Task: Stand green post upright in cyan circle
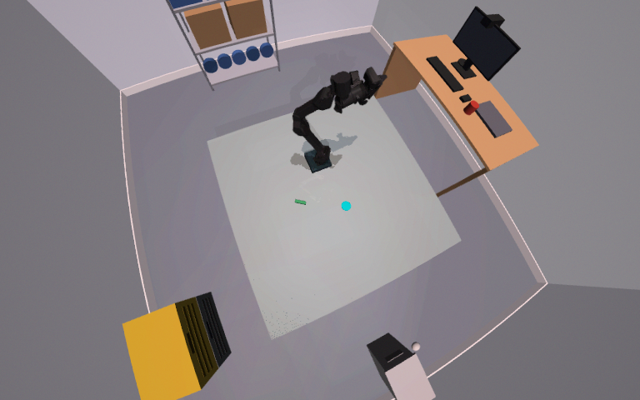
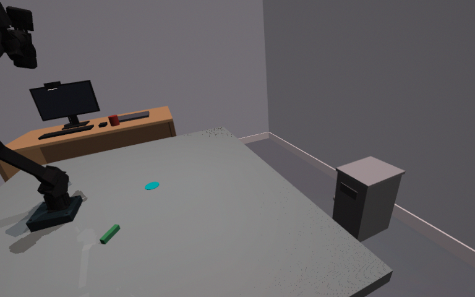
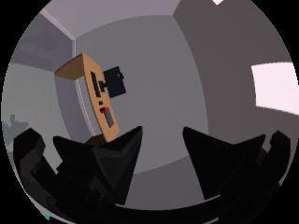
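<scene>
The green post (image 1: 300, 202) (image 2: 109, 234) lies flat on the grey table (image 1: 377, 245) (image 2: 245, 216), in front of the arm's base (image 1: 317, 161) (image 2: 52, 211). The cyan circle (image 1: 346, 205) (image 2: 151, 185) is a flat disc on the table to the right of the post, apart from it, with nothing on it. My gripper (image 1: 380, 78) (image 2: 28, 38) (image 3: 163, 130) is open and empty. It is raised high above the back of the table, far from both, and points toward the desk. The wrist view shows only the wall and the floor between the fingers, and the desk above the left finger.
A wooden desk (image 1: 500, 141) (image 2: 104, 134) (image 3: 78, 69) with monitor, keyboard and a red cup stands beyond the table's right edge. A shelf rack (image 1: 226, 37) stands at the back, a yellow cabinet (image 1: 160, 353) at front left, and a grey bin (image 1: 401, 372) (image 2: 365, 195) by the front.
</scene>
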### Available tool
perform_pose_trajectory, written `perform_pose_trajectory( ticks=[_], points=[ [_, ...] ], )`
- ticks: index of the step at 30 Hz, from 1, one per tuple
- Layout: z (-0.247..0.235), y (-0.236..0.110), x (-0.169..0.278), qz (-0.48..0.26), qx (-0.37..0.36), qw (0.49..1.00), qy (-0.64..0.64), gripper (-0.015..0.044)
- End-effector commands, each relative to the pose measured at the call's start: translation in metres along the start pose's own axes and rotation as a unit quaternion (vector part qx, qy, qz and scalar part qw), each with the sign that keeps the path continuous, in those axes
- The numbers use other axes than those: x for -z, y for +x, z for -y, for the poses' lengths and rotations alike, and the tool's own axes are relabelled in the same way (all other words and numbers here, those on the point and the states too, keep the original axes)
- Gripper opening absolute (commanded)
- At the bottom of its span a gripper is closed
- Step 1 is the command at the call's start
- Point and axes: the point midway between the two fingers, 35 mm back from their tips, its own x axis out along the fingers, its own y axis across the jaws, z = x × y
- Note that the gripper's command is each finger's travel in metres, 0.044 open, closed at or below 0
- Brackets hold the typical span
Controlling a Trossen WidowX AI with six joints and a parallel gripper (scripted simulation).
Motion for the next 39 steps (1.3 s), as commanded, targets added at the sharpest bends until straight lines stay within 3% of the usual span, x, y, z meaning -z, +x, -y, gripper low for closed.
perform_pose_trajectory(
  ticks=[1,19,39],
  points=[
    [-0.007,0.007,0.027,-0.046,-0.010,0.999,0.004,0.0233],
    [-0.045,-0.005,0.173,-0.288,-0.061,0.955,0.041,0.0233],
    [-0.097,-0.104,0.301,-0.519,-0.119,0.839,0.112,0.0233]
  ],
)
